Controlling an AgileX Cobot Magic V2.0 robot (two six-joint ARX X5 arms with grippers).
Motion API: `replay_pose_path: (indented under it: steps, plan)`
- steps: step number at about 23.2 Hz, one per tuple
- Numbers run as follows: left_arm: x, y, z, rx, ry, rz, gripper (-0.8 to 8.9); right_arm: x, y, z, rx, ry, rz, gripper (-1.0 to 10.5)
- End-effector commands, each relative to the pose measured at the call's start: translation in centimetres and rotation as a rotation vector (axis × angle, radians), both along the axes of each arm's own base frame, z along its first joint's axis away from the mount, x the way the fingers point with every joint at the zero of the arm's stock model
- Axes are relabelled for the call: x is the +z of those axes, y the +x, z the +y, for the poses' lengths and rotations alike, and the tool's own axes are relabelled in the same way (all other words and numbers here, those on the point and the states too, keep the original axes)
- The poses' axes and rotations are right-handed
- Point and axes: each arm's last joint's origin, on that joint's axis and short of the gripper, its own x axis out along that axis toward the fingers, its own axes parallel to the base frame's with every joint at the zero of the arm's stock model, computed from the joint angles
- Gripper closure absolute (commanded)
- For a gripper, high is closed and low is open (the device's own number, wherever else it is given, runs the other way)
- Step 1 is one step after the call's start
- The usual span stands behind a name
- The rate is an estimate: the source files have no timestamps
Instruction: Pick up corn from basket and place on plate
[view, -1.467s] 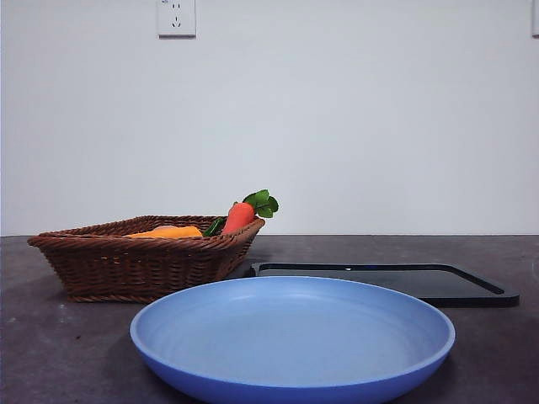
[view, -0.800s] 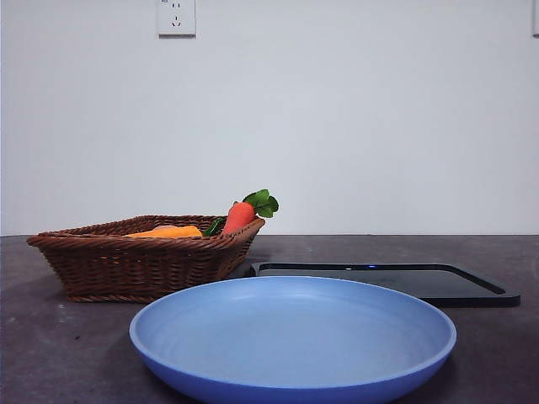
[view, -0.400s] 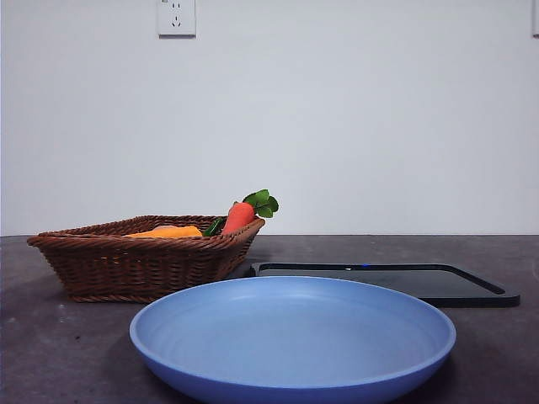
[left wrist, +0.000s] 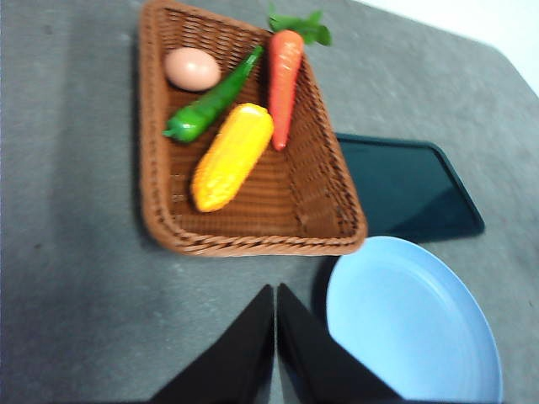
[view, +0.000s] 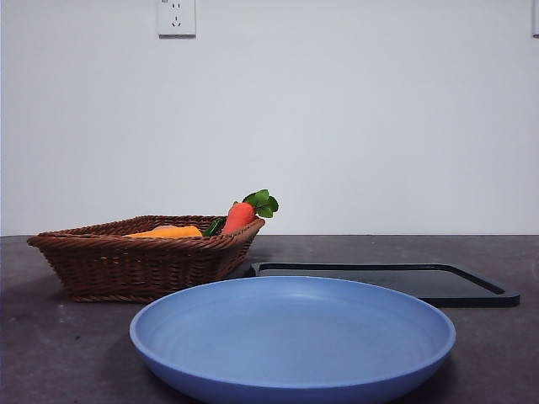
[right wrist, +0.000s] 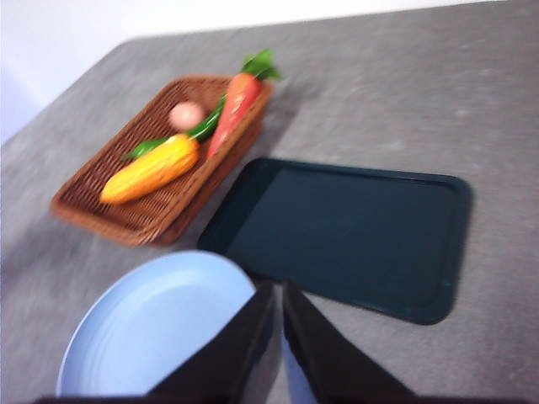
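Here, near to far across the table:
Plate [view: 292, 337]: light blue, nearest the front edge, bare inside.
Left gripper [left wrist: 275, 296]: high over the table [left wrist: 76, 278], just short of the basket's near rim; jaws pressed together, nothing between them.
Right gripper [right wrist: 278, 292]: high over the spot where plate and tray come close; jaws together save for a thin slit, holding nothing.
Tray [view: 383, 281]: flat, black, behind the plate, beside the basket and close to its side.
Basket [view: 135, 263]: brown wicker, behind the plate, toward the table's left in the front view.
Corn [left wrist: 232, 156]: lying flat on the basket floor, about the middle, slanted across it; the pepper touches its far end.
Pepper [left wrist: 212, 105]: green, slanted between corn and egg.
Carrot [left wrist: 284, 82]: alongside the corn, leaves [left wrist: 301, 24] over the far rim.
Egg [left wrist: 192, 68]: pinkish, in a far corner of the basket.
Wall [view: 354, 118]: white, with a socket [view: 176, 17].
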Motion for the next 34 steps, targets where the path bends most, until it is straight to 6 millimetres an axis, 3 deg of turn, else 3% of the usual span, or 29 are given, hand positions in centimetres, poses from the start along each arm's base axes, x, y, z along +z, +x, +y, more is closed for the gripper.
replay_pose_path:
  steps: [1, 11, 13, 16, 21, 25, 34]
  plan:
    - [1.2, 0.3, -0.3, -0.058, 0.042, -0.033, 8.07, 0.9, 0.5, 0.6, 0.083, -0.063, -0.013, 9.4]
    - [1.3, 1.0, -1.2, -0.138, 0.060, -0.010, 7.99, 0.5, 2.4, 2.7, 0.232, -0.107, 0.093, 9.4]
    - [1.3, 1.0, -1.2, -0.138, 0.060, -0.011, 7.12, 0.4, 2.5, 2.8, 0.232, -0.108, 0.103, 8.6]
    - [1.3, 1.1, -1.2, -0.138, 0.060, -0.012, 4.51, 0.4, 2.6, 2.8, 0.222, -0.095, 0.115, 6.5]
    - [1.3, 1.1, -1.2, -0.137, 0.059, -0.013, 4.26, -0.1, 3.4, 3.0, 0.219, -0.094, 0.167, 6.5]
    - [1.3, 1.1, -1.2, -0.136, 0.058, -0.012, 4.26, -1.9, 5.6, 3.9, 0.234, -0.102, 0.305, 6.5]
    - [1.3, 1.1, -1.2, -0.136, 0.058, -0.013, 4.26, -8.0, 11.4, 7.0, 0.293, -0.144, 0.530, 6.5]
